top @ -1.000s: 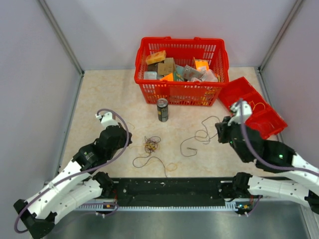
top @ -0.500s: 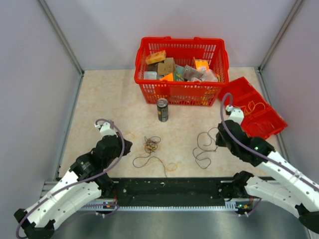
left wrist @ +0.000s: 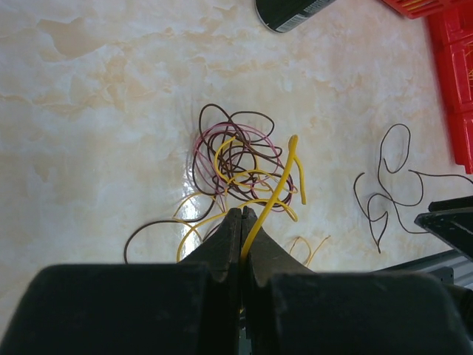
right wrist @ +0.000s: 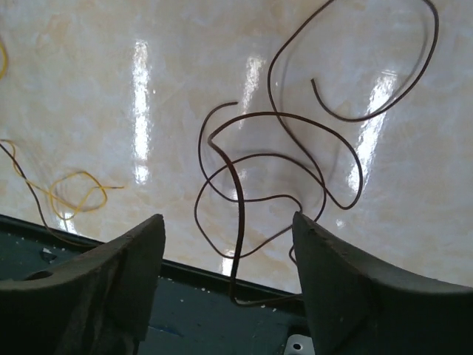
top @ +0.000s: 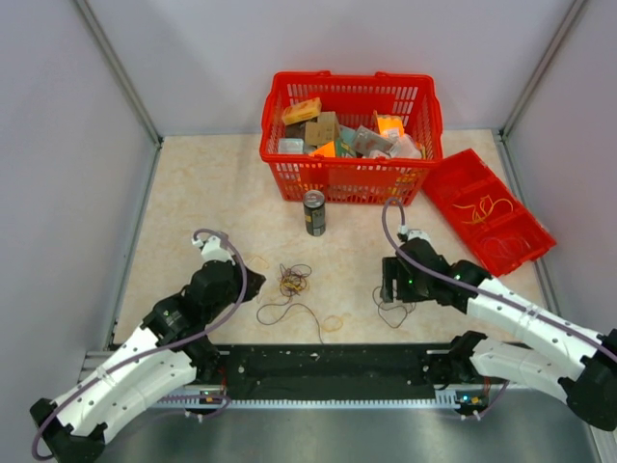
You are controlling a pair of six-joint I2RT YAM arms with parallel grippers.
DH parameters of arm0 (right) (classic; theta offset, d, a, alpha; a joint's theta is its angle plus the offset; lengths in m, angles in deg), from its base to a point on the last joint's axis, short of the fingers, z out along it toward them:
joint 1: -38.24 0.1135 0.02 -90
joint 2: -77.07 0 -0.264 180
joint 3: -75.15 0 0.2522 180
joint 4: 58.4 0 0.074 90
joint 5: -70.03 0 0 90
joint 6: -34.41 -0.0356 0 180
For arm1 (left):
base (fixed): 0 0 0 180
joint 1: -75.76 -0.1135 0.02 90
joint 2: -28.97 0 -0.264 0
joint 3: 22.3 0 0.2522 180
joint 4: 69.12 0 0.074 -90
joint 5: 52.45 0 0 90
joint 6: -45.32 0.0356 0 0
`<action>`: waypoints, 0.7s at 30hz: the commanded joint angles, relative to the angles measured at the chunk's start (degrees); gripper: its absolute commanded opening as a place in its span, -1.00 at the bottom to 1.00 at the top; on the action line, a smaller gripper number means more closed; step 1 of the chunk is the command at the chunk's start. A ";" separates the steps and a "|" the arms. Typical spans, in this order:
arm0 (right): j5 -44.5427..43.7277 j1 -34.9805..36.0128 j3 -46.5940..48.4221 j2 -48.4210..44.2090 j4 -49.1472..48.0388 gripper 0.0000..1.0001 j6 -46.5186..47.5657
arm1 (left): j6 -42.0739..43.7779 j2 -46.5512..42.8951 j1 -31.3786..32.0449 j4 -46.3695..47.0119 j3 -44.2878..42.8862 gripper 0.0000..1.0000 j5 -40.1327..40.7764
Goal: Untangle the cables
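The right gripper point(right wrist: 225, 229) has come down toward the tabletop, jaws parted over one freed thin dark-brown wire point(right wrist: 241, 222). Below the can, the left gripper point(left wrist: 242, 222) pinches a thin yellow wire point(left wrist: 277, 188); the curly cable tangle point(left wrist: 236, 159) looks mostly knotted.

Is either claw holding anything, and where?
The left gripper pinches a yellow wire some way back from its free end; the right gripper is open, empty.

The tabletop point(right wrist: 148, 74) is glossy, marble-patterned beige laminate or stone, with bright streaks of reflected light. The cables point(left wrist: 244, 174) have smooth brown, yellow and pink plastic coats. The fingers point(right wrist: 96, 288) are matt black plastic. The basket point(top: 352, 180) is shiny red plastic mesh.
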 commanded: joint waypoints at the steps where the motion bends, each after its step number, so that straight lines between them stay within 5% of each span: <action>1: 5.31 -0.42 -2.04 0.07 -2.63 0.73 0.63 | 0.20 0.30 -0.25 5.26 1.43 -1.00 -2.04; 8: -1.80 0.81 -0.12 8.42 -1.58 0.97 -1.56 | 0.29 -0.49 -0.25 5.35 2.40 -1.00 -3.27; 15: -13.23 10.29 2.26 21.68 1.94 0.89 -9.82 | 0.20 -1.81 -0.25 5.26 3.02 -1.00 -3.71; 19: -10.97 11.98 1.39 24.07 -0.59 0.58 -11.67 | -0.06 -1.72 -0.25 6.05 3.55 -1.00 -4.76; 21: -9.74 11.98 0.42 23.20 -2.44 0.02 -12.02 | -0.06 -1.81 -0.25 6.23 3.81 -1.00 -4.85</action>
